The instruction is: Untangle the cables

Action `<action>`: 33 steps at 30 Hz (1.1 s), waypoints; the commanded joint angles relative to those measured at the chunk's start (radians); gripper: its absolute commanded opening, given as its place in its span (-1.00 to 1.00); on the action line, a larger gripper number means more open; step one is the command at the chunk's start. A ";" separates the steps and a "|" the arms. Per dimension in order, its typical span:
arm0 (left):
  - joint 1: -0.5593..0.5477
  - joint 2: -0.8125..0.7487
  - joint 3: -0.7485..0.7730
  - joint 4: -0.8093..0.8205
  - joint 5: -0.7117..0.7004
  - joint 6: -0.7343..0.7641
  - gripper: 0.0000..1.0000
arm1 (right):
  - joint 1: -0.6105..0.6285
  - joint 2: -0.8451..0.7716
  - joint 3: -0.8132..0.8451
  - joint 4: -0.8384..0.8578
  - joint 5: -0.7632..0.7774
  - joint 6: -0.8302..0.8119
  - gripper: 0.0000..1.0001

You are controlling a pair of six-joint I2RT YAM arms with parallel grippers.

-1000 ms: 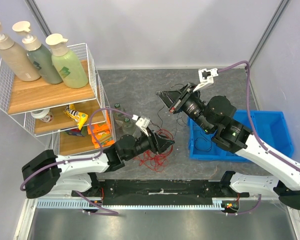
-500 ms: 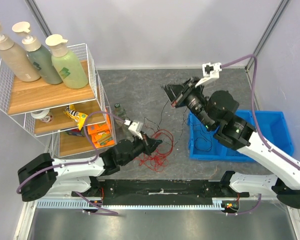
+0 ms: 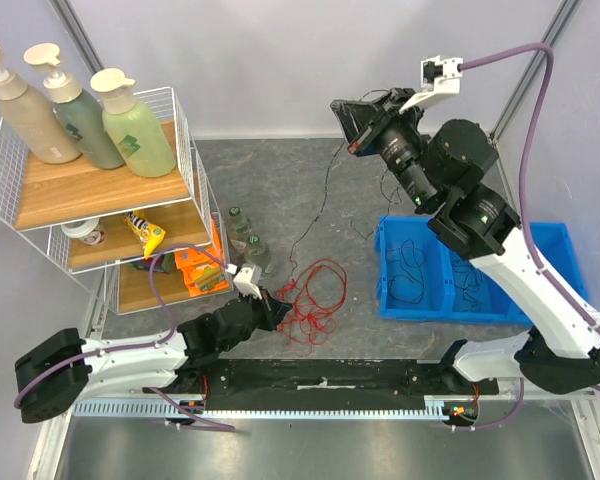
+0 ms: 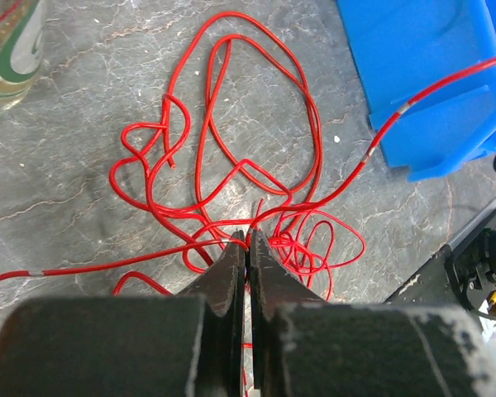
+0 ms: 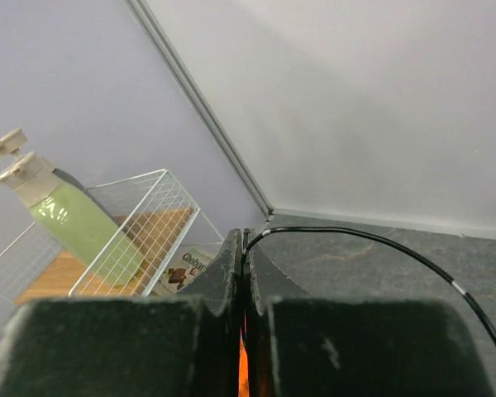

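Note:
The cables lie in two groups. A loose tangle of red cables point(image 3: 315, 290) point(image 4: 231, 124) lies on the grey table in front of my left arm. My left gripper point(image 3: 276, 304) point(image 4: 248, 240) is low at the tangle's near-left edge, shut on a red strand at its tips. My right gripper point(image 3: 342, 125) point(image 5: 246, 240) is raised high over the back of the table, shut on a thin black cable point(image 3: 320, 205) point(image 5: 380, 244). This black cable hangs down from it to the table near the red tangle.
A blue two-compartment bin point(image 3: 540, 250) point(image 4: 430, 74) on the right holds more black cables point(image 3: 412, 265). A wire shelf rack point(image 3: 90, 190) with pump bottles stands at the left. Small glass bottles point(image 3: 245, 235) stand on the table beside it.
My right gripper has risen and moved back, drawing the black cable up out of the tangle. My left gripper has shut on a red strand and pulled back toward the near left.

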 commanded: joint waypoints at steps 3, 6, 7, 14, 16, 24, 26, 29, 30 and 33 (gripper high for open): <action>0.005 -0.013 -0.029 -0.037 -0.053 -0.052 -0.96 | -0.050 0.062 0.225 -0.076 0.033 -0.122 -1.00; 0.003 -0.001 -0.047 -0.030 -0.054 -0.066 -0.96 | -0.061 0.102 0.358 -0.121 0.080 -0.197 -1.00; 0.005 0.004 -0.049 -0.030 -0.048 -0.063 -0.96 | -0.066 0.108 0.403 -0.131 0.100 -0.216 -1.00; 0.005 -0.002 -0.018 -0.054 -0.040 -0.026 -0.97 | -0.066 0.040 0.436 -0.156 0.194 -0.371 -1.00; 0.003 -0.001 -0.003 -0.057 -0.039 -0.009 -0.96 | -0.066 -0.026 0.324 -0.150 0.295 -0.409 -1.00; 0.005 0.007 0.075 -0.060 0.036 0.080 -0.96 | -0.105 -0.253 -0.176 -0.101 0.654 -0.564 -1.00; 0.003 -0.002 0.101 -0.060 0.061 0.106 -0.97 | -0.177 -0.287 -0.306 -0.093 0.644 -0.518 -1.00; 0.003 -0.021 0.144 -0.071 0.099 0.137 -0.96 | -0.289 -0.320 -0.434 -0.125 0.643 -0.423 -1.00; 0.002 -0.030 0.157 -0.082 0.110 0.141 -0.96 | -0.324 -0.324 -0.449 -0.148 0.643 -0.397 -1.00; 0.002 -0.062 0.195 -0.132 0.133 0.147 -0.97 | -0.420 -0.314 -0.463 -0.203 0.605 -0.342 -1.00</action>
